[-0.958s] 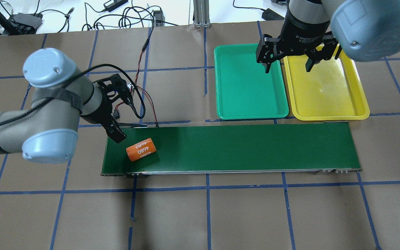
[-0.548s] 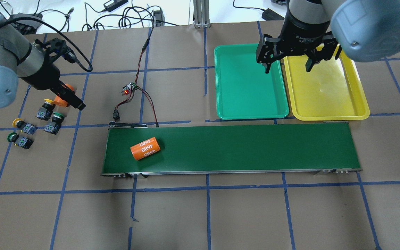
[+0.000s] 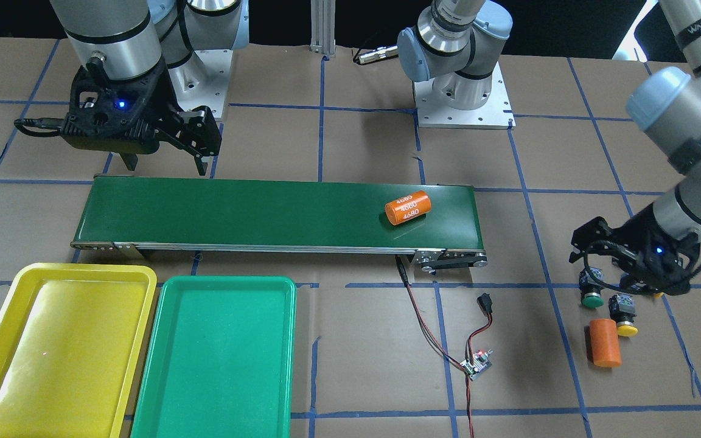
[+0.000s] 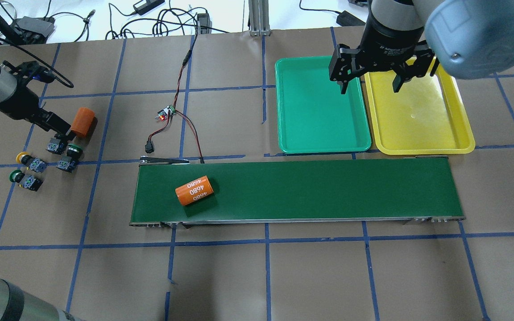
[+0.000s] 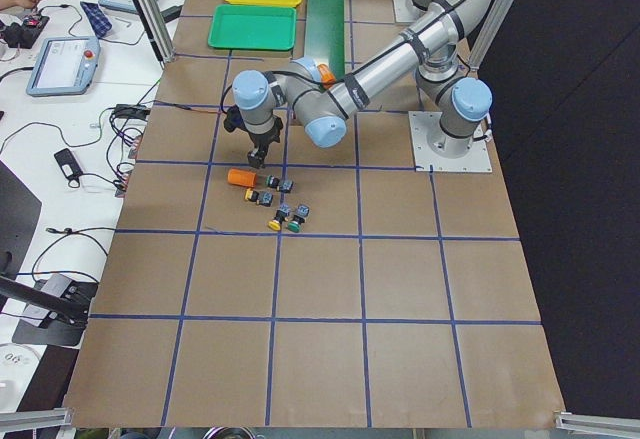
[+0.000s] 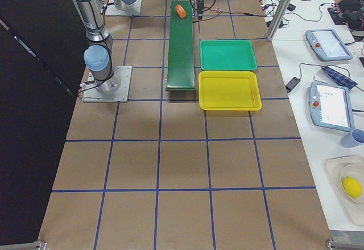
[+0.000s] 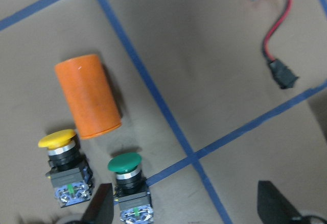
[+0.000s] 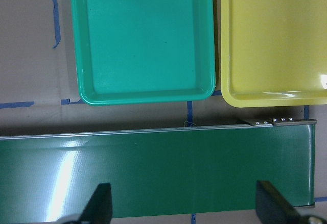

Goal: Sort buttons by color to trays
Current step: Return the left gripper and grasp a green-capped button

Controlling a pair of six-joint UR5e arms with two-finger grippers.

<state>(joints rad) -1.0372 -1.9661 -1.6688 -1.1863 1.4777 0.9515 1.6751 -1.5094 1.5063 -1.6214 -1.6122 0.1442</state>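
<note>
1. Green shallow plastic tray (image 4: 321, 107) and yellow plastic tray (image 4: 417, 116) lie empty; nothing is sorted.
2. Four small yellow- and green-capped push-button switches (image 4: 66, 165) cluster on the brown table (image 4: 266, 276), well apart from both trays.
3. Left gripper (image 7: 186, 209) hovers, seemingly low, over the switches, fingers spread. Right gripper (image 4: 368, 84), also spread and empty, hangs above the trays.

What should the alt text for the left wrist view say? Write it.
An orange cylinder lies on the brown table, a yellow button and a green button just below it. The open left gripper shows its fingertips at the bottom edge; a red-black wire sits top right.
</note>
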